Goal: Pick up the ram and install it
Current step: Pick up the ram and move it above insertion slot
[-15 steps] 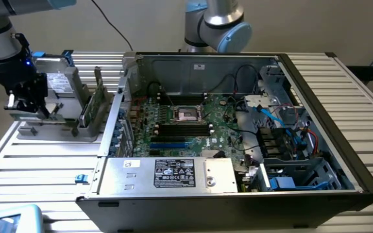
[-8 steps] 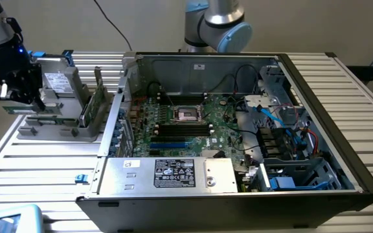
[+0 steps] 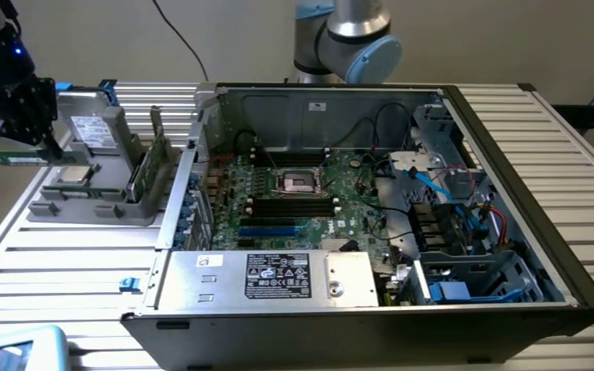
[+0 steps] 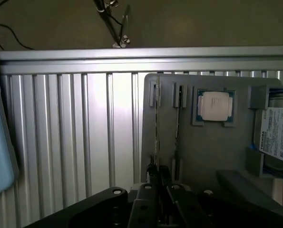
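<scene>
The ram point(image 3: 21, 158) is a thin green stick that juts out under my gripper point(image 3: 31, 143) at the exterior view's far left. It sits at the left end of the grey parts holder point(image 3: 90, 202). In the wrist view the ram point(image 4: 156, 128) shows edge-on, in line with one slot of the holder point(image 4: 212, 156). My gripper point(image 4: 158, 179) is shut on its near end. I cannot tell whether the stick is clear of the slot. The motherboard's black memory slots point(image 3: 294, 207) lie inside the open computer case point(image 3: 503, 193), far to the right of the gripper.
The holder also carries a square silver processor point(image 3: 73, 174) point(image 4: 215, 105), a grey drive with a white label point(image 3: 96, 127) point(image 4: 279, 135) and an upright green card point(image 3: 158, 154). The case wall point(image 3: 189, 178) stands between holder and motherboard. A light blue object point(image 3: 13, 348) lies on the slatted table point(image 3: 70, 263).
</scene>
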`<state>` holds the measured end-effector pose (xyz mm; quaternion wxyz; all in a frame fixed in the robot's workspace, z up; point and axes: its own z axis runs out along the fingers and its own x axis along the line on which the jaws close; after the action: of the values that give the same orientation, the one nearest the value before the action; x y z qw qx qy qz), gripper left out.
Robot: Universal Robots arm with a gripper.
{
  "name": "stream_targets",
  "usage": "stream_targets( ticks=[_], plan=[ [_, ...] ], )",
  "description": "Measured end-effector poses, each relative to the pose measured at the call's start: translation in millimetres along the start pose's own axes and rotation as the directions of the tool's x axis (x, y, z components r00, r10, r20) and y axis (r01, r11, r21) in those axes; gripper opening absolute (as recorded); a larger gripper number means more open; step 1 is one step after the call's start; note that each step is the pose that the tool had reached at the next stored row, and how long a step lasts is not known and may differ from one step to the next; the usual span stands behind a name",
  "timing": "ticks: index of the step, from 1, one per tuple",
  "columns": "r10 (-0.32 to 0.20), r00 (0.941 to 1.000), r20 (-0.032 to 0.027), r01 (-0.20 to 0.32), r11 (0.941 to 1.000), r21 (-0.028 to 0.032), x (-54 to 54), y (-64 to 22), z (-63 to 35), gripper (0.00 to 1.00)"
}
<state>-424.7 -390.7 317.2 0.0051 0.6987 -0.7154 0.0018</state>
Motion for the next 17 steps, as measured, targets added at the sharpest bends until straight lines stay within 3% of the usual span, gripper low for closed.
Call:
stream_targets(
  ticks=[3, 6, 8, 13, 17],
  plan=[
    [-0.003, 1.0, 0.007, 0.003, 1.0, -0.0002, 0.7, -4.0, -13.4, 0.13],
    [-0.005, 0.9997, 0.0225, 0.005, 1.0, -0.0003, 2.3, -9.9, -27.0, 0.13],
    [-0.006, 0.9997, 0.0235, 0.006, 1.0, -0.0004, 2.5, -12.7, -31.6, 0.13],
    [-0.006, 0.9997, 0.0233, 0.006, 1.0, -0.0003, 2.6, -12.7, -31.5, 0.13],
    [-0.006, 0.9997, 0.023, 0.006, 1.0, -0.0003, 2.4, -23.7, -36.2, 0.13]
  ],
)
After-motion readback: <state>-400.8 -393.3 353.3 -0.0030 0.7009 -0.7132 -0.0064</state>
